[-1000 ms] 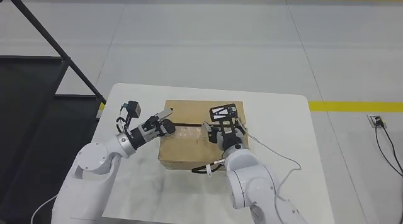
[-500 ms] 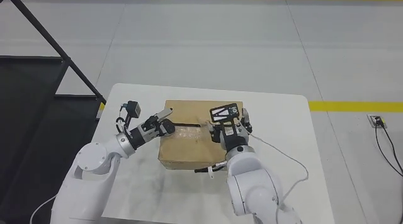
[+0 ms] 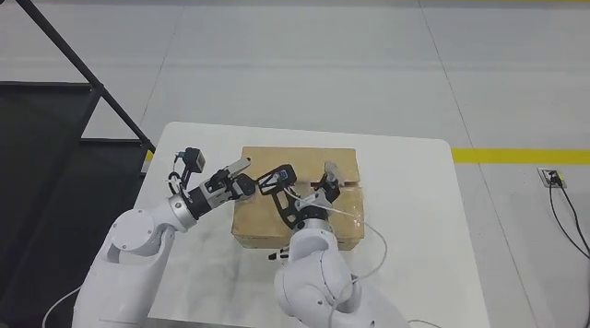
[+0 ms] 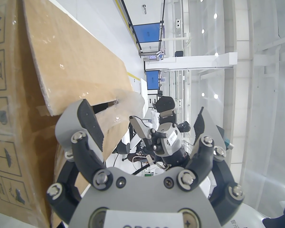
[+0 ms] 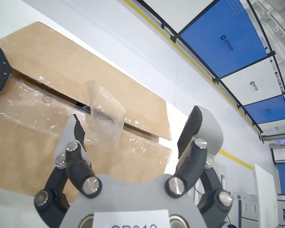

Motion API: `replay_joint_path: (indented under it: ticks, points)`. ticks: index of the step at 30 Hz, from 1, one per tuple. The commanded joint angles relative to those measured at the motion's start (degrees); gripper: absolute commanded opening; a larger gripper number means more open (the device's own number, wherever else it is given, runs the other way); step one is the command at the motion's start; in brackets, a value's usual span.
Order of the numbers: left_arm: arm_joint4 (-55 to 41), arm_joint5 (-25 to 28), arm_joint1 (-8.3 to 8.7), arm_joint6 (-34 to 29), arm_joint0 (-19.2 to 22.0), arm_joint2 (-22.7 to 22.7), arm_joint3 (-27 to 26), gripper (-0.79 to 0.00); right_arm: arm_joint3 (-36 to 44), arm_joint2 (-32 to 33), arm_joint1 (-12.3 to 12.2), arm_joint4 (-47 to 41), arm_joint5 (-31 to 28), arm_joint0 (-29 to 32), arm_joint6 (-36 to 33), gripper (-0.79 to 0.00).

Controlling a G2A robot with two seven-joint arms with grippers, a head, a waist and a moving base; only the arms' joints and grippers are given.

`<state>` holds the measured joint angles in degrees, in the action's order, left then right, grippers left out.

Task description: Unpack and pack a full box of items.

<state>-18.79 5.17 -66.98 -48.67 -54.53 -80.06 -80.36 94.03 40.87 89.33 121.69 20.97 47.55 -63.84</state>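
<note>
White table (image 3: pixel 406 236) w/ the cardboard box (image 3: pixel 263 227) mid-table, same spot as a sec ago, flaps down. Big change is on my right side. The wrist has swung round, so the wrist cam that sat over the box's right part now hangs over its middle. The arm's bulk has shifted leftward along the box's near side.

Right claw (image 5: pixel 135 117) is over the right half of the top seam (image 5: pixel 61 96), spread wide, gripping nothing. A clear tape tab (image 5: pixel 104 117) stands up off the seam just beside one finger (image 5: pixel 78 131); can't tell if it touches. The rest of the tape lies wrinkled on the near flap, and a dark gap shows btwn the flaps.

Left claw (image 3: pixel 241 185) hasn't budged. It's parked at the seam's left end, also wide, nothing held, one pad (image 4: pixel 90 119) just beside the flap corner.

What it means, imo: the box is still shut, so unpacking proper hasn't begun; we're at the tape-off stage. The new wrist angle looks like a re-aim at the tab. Next I'd pinch it & peel along the seam while left steadies the box. Risk: tape looks thin & sticky, may tear or cling to a finger
</note>
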Motion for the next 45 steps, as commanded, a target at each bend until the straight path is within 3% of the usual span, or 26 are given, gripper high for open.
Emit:
replay_joint_path:
  ticks: [1, 16, 28, 36, 45]
  points:
    - [-0.14, 0.11, 0.08, -0.03, -0.04, -0.12, 0.0, 0.0, -1.48, 0.26, 0.75, 0.92, 0.49, -1.01, -1.92, 0.0]
    - [-0.49, 0.16, 0.4, 0.03, -0.12, 0.57, -0.48, 0.0, 3.3, 8.3, 2.7, 7.06, 4.51, 4.49, -4.87, 0.0]
    - [-0.41, 0.01, 0.67, 0.37, -0.46, 0.92, -1.01, 0.0, 10.85, 17.48, 3.16, 8.48, 7.07, 11.22, -2.14, 0.0]
    - [-0.22, 0.0, 0.85, 0.67, -0.59, 1.09, -1.22, 0.0, 12.88, 14.12, 3.54, 0.39, -5.0, 14.41, 8.13, 0.0]
    - [-0.87, 0.32, 1.09, 0.83, -0.96, 0.72, -1.43, 0.0, 12.61, 13.6, 3.73, 1.0, -4.83, 14.14, 9.07, 0.0]
